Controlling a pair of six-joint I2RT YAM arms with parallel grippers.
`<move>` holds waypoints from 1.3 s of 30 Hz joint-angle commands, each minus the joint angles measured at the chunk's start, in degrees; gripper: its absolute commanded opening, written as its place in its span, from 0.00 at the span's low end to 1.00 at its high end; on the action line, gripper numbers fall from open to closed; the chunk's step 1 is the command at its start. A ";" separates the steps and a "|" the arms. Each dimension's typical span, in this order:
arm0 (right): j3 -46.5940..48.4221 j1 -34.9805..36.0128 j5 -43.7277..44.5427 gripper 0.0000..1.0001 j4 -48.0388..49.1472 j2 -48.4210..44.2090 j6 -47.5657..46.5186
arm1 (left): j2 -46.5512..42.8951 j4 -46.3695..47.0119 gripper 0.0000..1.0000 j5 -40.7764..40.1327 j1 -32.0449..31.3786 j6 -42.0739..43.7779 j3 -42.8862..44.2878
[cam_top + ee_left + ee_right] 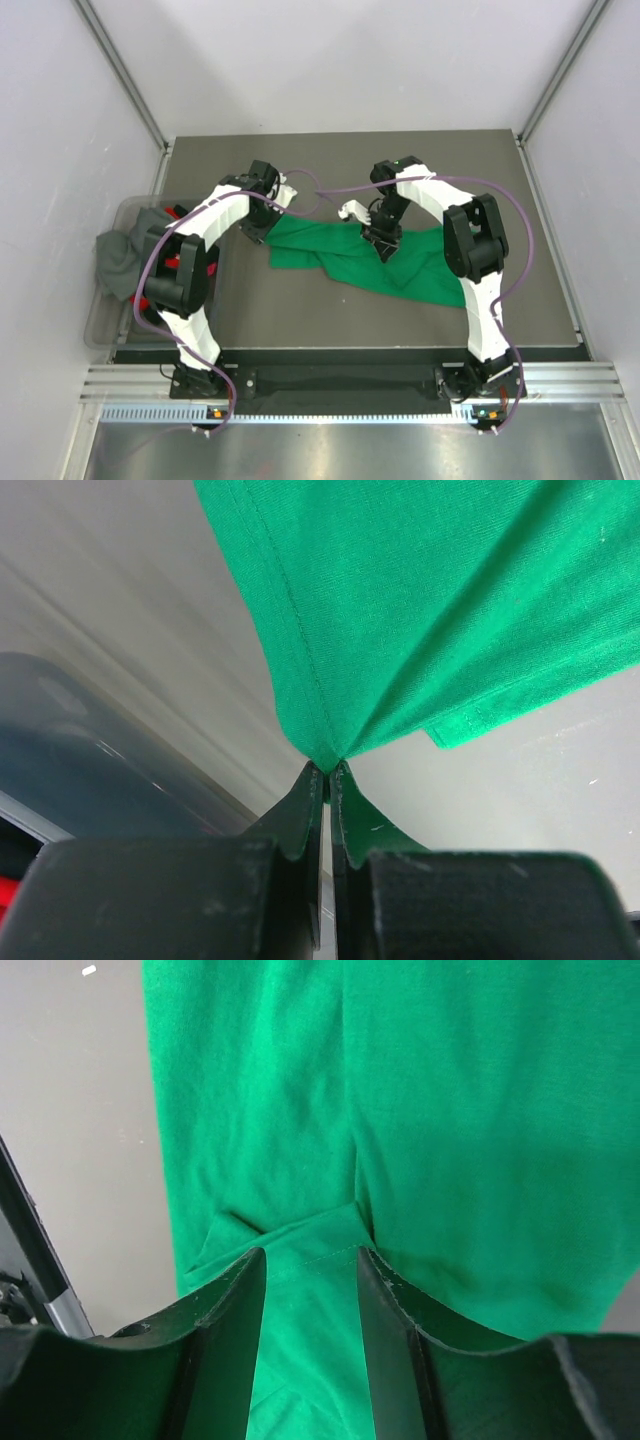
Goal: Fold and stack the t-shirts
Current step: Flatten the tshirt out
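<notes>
At the left edge we saw a clear bin [98, 325] with a grey shirt [118, 262] draped over its rim. The left arm [215, 212] bent inward, and the left gripper [327, 772] was clenched on an edge of the green shirt [345, 258], which lay rumpled mid-table [300, 315]. The right arm [470, 240] arched down onto it. The right gripper [310, 1255] stood parted astride a fold, pinching nothing.

Pale walls [330, 60], dark grey table [350, 310], metal rail [300, 382]
</notes>
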 commanded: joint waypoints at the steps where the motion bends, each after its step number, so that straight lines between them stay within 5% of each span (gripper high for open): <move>1: 0.47 1.20 -0.62 0.42 2.36 0.26 -0.08 | -2.56 1.20 0.00 -0.77 0.20 -0.35 0.10; 20: -0.94 1.99 2.37 0.42 6.05 1.75 2.47 | -1.86 1.03 0.00 -0.16 0.20 -0.44 0.10; 33: -2.17 2.08 4.12 0.08 8.07 -3.95 4.22 | -1.42 0.68 0.00 0.02 0.20 -0.44 0.80; 39: -1.91 1.64 11.23 0.04 8.87 -11.41 5.19 | -1.15 -0.12 0.00 0.28 0.20 -0.70 2.38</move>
